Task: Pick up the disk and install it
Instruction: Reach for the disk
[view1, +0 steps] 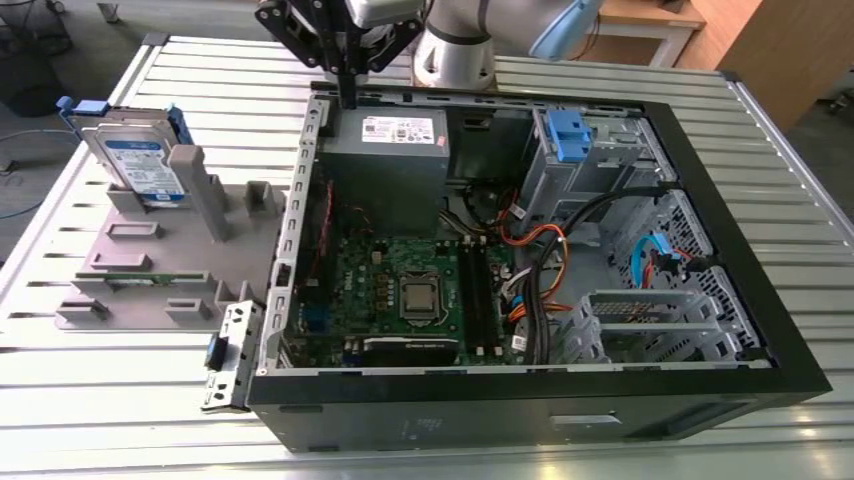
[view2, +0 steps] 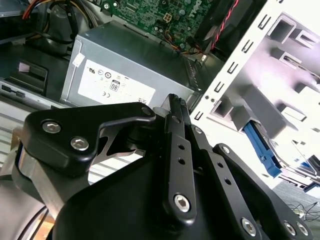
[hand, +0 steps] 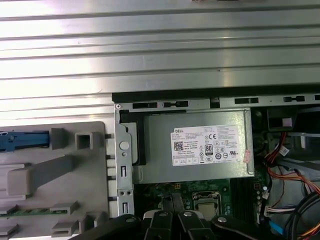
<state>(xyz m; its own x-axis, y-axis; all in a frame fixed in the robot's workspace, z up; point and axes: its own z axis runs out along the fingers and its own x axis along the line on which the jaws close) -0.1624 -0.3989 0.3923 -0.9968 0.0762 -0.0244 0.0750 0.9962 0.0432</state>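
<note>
The disk (view1: 139, 166), a silver-grey drive with a white-and-blue label in a blue carrier frame, stands on edge in a grey fixture (view1: 147, 255) at the exterior view's left, outside the computer case. My gripper (view1: 347, 98) hangs over the case's back left corner, just above the edge by the power supply, well to the right of the disk. In the second wrist view its fingers (view2: 175, 107) lie pressed together, shut on nothing. The first wrist view catches a strip of the disk's blue carrier (hand: 22, 140) at the fixture's edge.
The open black computer case (view1: 747, 250) holds a grey power supply (view1: 387, 135), the green motherboard (view1: 400, 290), bundled cables (view1: 534, 260) and a metal drive bay with a blue latch (view1: 566, 135). Everything rests on a ribbed metal table (view1: 107, 400).
</note>
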